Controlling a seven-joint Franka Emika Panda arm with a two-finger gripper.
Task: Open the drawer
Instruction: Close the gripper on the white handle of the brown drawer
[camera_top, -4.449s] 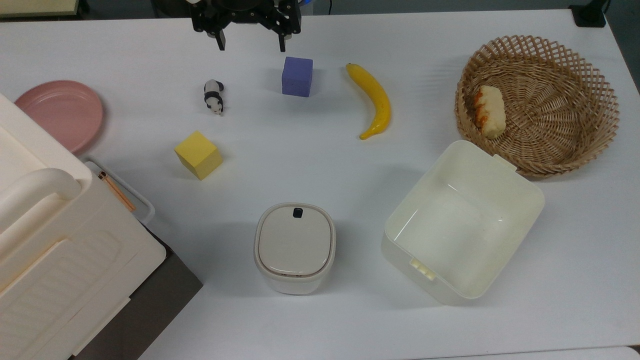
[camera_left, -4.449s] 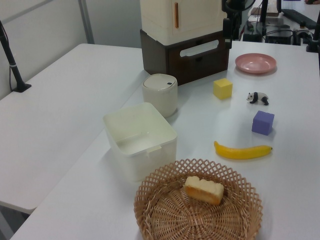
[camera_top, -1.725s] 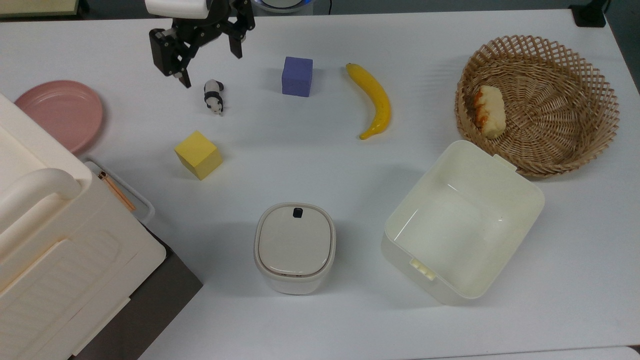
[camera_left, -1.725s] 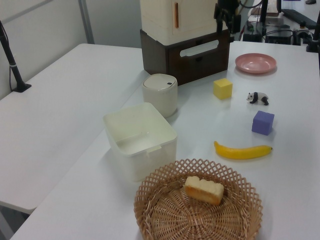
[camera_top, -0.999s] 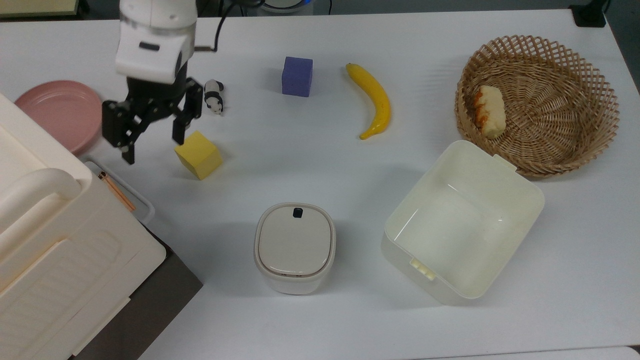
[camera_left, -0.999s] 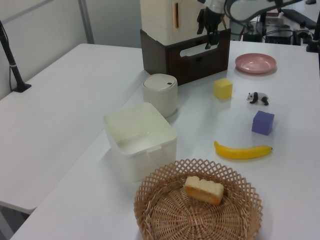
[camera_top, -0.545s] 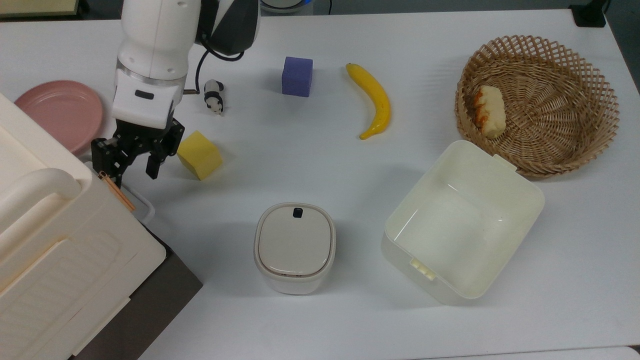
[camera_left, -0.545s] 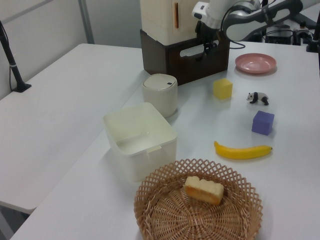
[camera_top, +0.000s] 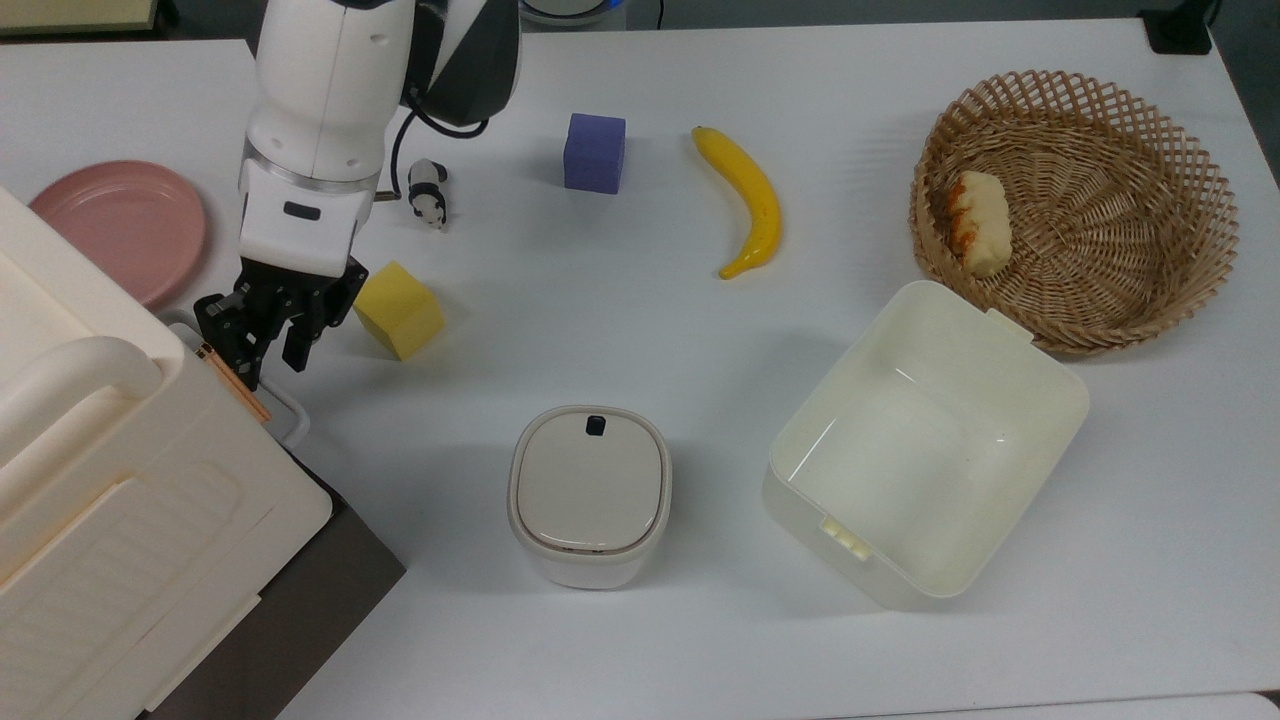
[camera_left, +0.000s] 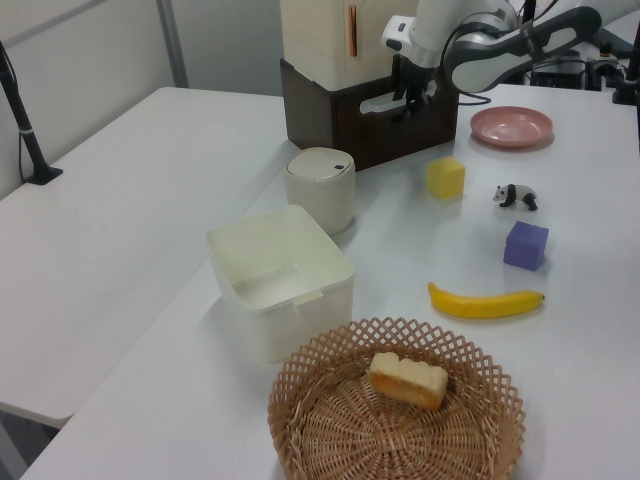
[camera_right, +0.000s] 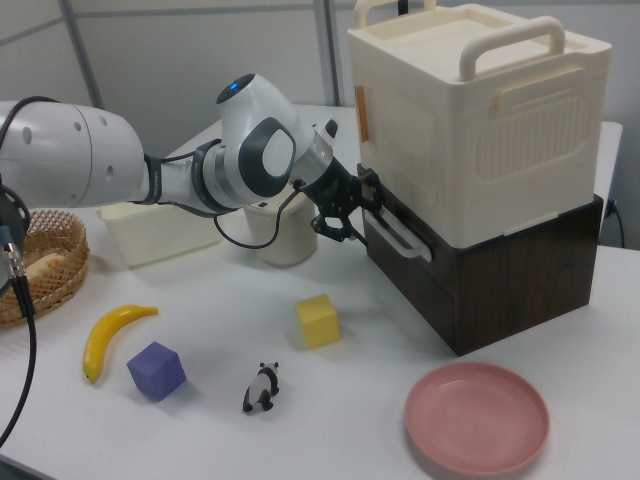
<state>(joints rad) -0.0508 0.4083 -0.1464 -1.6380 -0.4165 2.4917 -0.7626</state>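
Observation:
The drawer (camera_left: 392, 128) is the dark-brown front with a white loop handle (camera_right: 408, 240) in the base under the cream cabinet (camera_top: 110, 500). Its front sits flush with the base. In the top view, part of the handle (camera_top: 288, 415) pokes out from under the cabinet. My gripper (camera_top: 268, 365) is right at that handle, open, its black fingers apart around the handle's end. The left view has the gripper (camera_left: 410, 97) against the drawer front. In the right view the gripper (camera_right: 358, 205) meets the handle's upper end.
A yellow cube (camera_top: 398, 310) lies just to the top view's right of my gripper, with a toy panda (camera_top: 428, 194) beyond it. A pink plate (camera_top: 115, 225) is beside the cabinet. A lidded white bin (camera_top: 590, 495), a cream tub (camera_top: 925, 440), a purple cube (camera_top: 594, 152), a banana (camera_top: 748, 200) and a basket (camera_top: 1075, 210) lie further right.
My arm came from the table's far edge across to the cabinet and down to the drawer handle. In the last half second the gripper edged closer to the handle.

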